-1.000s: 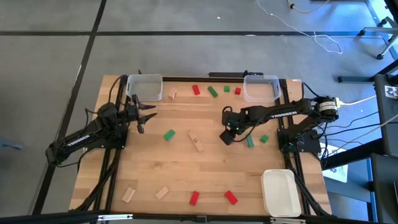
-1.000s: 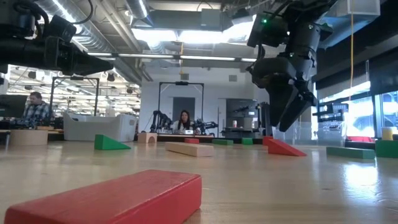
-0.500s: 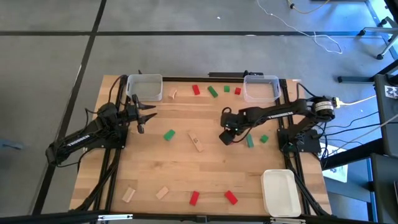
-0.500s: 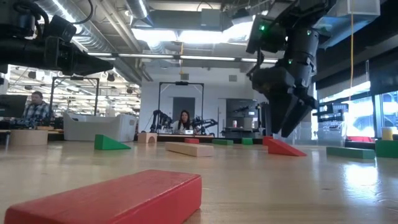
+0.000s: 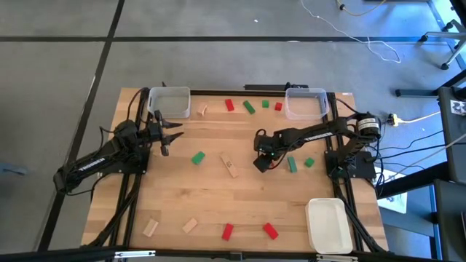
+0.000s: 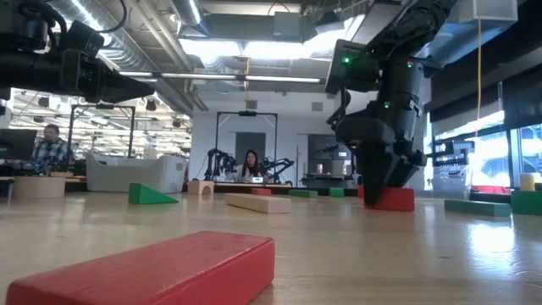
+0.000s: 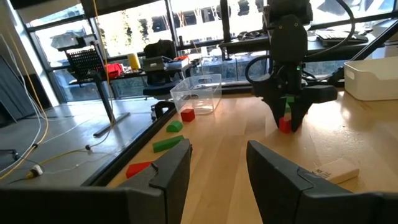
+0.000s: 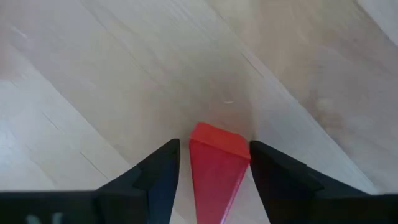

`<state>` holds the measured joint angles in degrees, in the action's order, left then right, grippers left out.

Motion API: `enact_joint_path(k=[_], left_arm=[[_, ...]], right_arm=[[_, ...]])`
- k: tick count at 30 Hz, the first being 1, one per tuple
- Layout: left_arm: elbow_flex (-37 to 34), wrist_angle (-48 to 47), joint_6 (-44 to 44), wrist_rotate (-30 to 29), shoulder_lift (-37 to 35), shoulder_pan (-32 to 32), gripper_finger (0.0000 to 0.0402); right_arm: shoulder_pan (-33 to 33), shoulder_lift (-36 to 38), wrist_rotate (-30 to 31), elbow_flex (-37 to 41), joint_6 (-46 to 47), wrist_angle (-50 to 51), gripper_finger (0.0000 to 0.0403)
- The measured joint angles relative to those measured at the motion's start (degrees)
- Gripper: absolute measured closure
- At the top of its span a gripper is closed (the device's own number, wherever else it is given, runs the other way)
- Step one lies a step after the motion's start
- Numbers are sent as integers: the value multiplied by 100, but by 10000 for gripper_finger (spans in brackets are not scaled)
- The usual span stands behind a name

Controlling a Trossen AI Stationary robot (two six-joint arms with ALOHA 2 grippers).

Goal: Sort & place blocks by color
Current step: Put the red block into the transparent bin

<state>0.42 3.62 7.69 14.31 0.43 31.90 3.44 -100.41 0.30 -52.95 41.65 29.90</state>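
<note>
At bench centre, right tool [image 8: 208,163] is down over a red block [image 8: 214,168], fingers spread either side of it, not yet clamped. Block lies flat on the bench [image 5: 240,196]. Risk: one finger touches first and skews or pushes the block, giving a corner pinch and a slip on lift. Left tool [image 7: 217,165] waits released near its bin [image 5: 169,102].

Table [image 5: 247,196]: I see a light wood top with dark rails.
Far edge: two clear bins [image 5: 170,102] [image 5: 305,102]; between them I count red [image 5: 229,105], green [image 5: 249,108] and tan [image 5: 203,110] blocks.
Middle: green block [image 5: 197,157], tan block [image 5: 229,167], two green blocks [image 5: 293,165] to the right.
Near edge: two tan [image 5: 151,228], two red [image 5: 227,231]; white tray [image 5: 327,225] in the right corner.
</note>
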Motion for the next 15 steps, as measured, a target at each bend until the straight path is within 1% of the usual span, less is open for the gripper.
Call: enact_joint_path(k=[3,5,8,11,12,15], left_arm=[[-2,0,0,2,0,0,252],[-2,0,1,2,0,1,252],[0,0,2,2,0,0,252],[-1,0,1,4,0,1,252],[0,0,-6,4,0,2,252],[-2,-2,-158,-40,0,0,252]], right_arm=[[2,1,-1,0,-52,26,214],[2,8,4,7,-143,31,227],[4,8,4,9,-152,59,261],[2,8,9,11,-162,77,303],[2,8,6,11,-159,80,309],[4,9,0,11,-140,91,309]])
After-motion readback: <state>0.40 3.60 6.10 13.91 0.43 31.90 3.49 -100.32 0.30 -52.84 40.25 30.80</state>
